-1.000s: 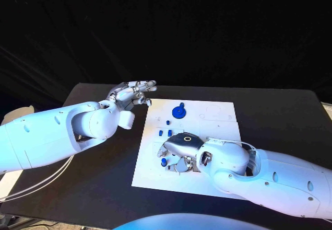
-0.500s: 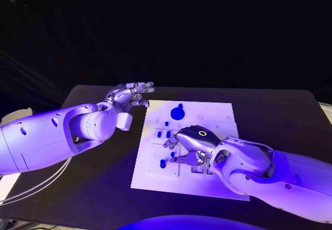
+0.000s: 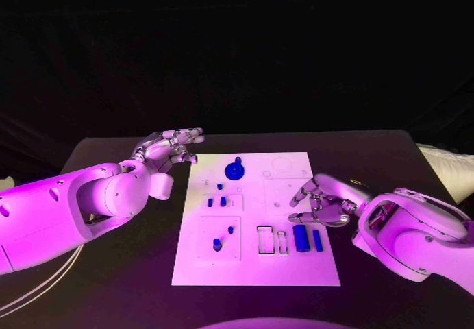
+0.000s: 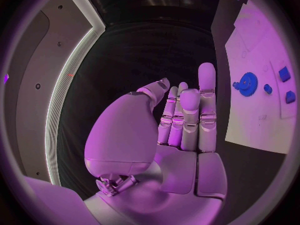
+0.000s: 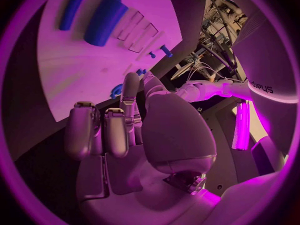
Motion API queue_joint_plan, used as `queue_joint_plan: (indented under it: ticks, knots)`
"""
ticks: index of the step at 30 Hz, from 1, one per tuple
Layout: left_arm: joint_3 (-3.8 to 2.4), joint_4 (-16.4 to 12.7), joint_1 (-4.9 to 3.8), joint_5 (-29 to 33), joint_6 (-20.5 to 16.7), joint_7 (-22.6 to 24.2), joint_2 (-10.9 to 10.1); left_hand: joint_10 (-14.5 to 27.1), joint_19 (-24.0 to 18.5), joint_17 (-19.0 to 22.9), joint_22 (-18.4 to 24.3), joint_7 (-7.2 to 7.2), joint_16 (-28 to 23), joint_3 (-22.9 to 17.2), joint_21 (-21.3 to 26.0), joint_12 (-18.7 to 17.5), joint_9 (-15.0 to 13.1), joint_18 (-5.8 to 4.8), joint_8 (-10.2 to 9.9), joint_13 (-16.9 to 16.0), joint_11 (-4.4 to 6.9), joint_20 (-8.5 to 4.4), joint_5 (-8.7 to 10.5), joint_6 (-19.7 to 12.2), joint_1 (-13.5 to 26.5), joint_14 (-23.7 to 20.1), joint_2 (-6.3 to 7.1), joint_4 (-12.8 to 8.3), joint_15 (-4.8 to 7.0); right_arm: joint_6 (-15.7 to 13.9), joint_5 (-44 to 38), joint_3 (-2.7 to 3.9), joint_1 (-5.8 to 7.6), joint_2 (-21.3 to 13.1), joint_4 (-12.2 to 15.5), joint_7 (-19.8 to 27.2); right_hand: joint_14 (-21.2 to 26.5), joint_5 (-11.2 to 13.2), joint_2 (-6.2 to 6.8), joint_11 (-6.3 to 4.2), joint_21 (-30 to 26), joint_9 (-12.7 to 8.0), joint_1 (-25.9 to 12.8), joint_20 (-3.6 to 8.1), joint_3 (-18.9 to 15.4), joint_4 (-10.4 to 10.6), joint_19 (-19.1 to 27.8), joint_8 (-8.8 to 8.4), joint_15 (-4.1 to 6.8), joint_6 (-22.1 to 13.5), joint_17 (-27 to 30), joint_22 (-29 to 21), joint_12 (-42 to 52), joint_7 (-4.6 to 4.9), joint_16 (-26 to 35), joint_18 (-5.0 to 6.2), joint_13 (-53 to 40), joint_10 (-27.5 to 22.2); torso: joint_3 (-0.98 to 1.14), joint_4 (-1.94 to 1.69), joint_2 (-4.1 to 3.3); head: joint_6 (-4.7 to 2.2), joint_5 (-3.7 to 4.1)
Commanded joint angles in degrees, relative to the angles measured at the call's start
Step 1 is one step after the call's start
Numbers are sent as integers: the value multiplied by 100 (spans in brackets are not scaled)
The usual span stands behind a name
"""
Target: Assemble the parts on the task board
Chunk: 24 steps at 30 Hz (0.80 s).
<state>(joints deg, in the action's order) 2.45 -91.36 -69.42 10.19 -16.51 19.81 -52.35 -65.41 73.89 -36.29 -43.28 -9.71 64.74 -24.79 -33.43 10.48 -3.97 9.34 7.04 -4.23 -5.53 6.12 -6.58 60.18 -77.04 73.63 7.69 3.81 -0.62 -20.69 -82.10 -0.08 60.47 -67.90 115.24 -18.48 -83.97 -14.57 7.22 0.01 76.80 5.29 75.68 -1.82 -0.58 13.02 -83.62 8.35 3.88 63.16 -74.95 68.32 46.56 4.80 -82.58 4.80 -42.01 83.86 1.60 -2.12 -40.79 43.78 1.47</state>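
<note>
The black table (image 3: 118, 288) carries the white board (image 3: 255, 264) at its middle. The left arm (image 3: 59, 205) comes in beside the board's left edge. The right arm (image 3: 415, 236) lies along the board's right edge and overlaps its margin.

The left hand (image 3: 166, 147) hovers off the board's far left corner, fingers apart and holding nothing. The right hand (image 3: 321, 202) sits over the board's right side, fingers curled inward with nothing visible between them.

On the board, a blue gear (image 3: 234, 169) stands near the far edge, close to the left hand but apart from it. Two small blue pegs (image 3: 216, 202) sit side by side left of centre. Two smaller blue pieces (image 3: 222, 238) lie in the near left square. Two blue cylinders lie just below the right hand, not touching it.
</note>
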Motion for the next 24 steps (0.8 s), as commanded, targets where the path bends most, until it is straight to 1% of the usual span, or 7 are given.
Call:
queue_joint_plan:
  ticks: [1,2,5,8,11,17,24]
  knots:
    - [3,-28,-2,18,84,26,10,45,-5,5,5,-13,-18,40,31,19,8,108,21,7,-11,13,4,-34,16,-28,-14,1,-6,-34,308,-46,-63,-197,96,-823,-449,-118,-39,-19,154,106,-12,18,-294,147,-49,159,19,-7,-568,220,1530,-6,-187,-91,-1703,-120,-24,84,31,-15,167]
    - [5,-32,-2,18,84,28,8,45,-5,5,5,-13,-18,40,31,19,8,108,21,7,-11,13,4,-34,16,-28,-14,1,-6,-19,262,-61,-86,-252,119,-916,-459,-123,-121,-18,196,144,-7,5,-330,203,-62,213,30,-4,-648,286,1837,20,-238,-105,-2058,-123,-24,92,34,-17,196]
    - [8,-36,-2,18,84,31,4,45,-5,5,5,-13,-18,40,31,19,8,108,21,7,-11,13,4,-34,16,-28,-14,1,-6,36,76,-88,-136,-348,179,-1164,-476,-176,-184,-10,266,250,10,2,-509,308,-81,336,9,-73,-782,390,2385,13,-326,-117,-2705,-125,-19,128,51,-20,238]
    - [10,-31,-1,18,88,31,9,47,-5,10,7,-14,-17,49,34,23,7,108,22,7,-13,14,5,-35,15,-31,-14,0,-6,112,-73,-103,-169,-370,224,-1349,-490,-222,-222,12,315,319,-86,-3,-637,343,-99,406,6,-116,-878,466,2685,4,-385,-129,-3058,-65,-16,134,58,-17,245]
    - [12,-29,1,18,93,31,12,47,-5,10,7,-14,-17,49,34,23,7,108,22,7,-13,14,5,-35,15,-31,-14,0,-6,151,-177,-109,-195,-339,246,-1448,-496,-315,-255,15,337,379,-196,-7,-741,353,-105,464,3,-158,-920,500,2799,3,-412,-135,-3209,-55,-18,121,55,-14,244]
    - [16,-21,6,18,97,27,14,47,-5,10,7,-14,-17,49,34,23,7,108,22,7,-13,14,5,-35,15,-31,-14,0,-6,226,-285,-115,-243,-214,259,-1522,-504,-350,-226,19,368,476,-333,-13,-890,366,-113,549,-1,-236,-980,549,2952,5,-448,-143,-3412,-23,-22,109,46,-6,233]
    - [18,-14,9,18,96,28,10,47,-5,10,7,-14,-17,49,34,23,7,108,22,7,-13,14,5,-35,15,-31,-14,0,-6,518,-393,-116,-277,-95,204,-1622,-511,-339,-182,26,385,531,-365,-17,-942,367,-118,598,-5,-286,-1022,577,3012,7,-473,-147,-3496,-9,-23,114,48,7,203]
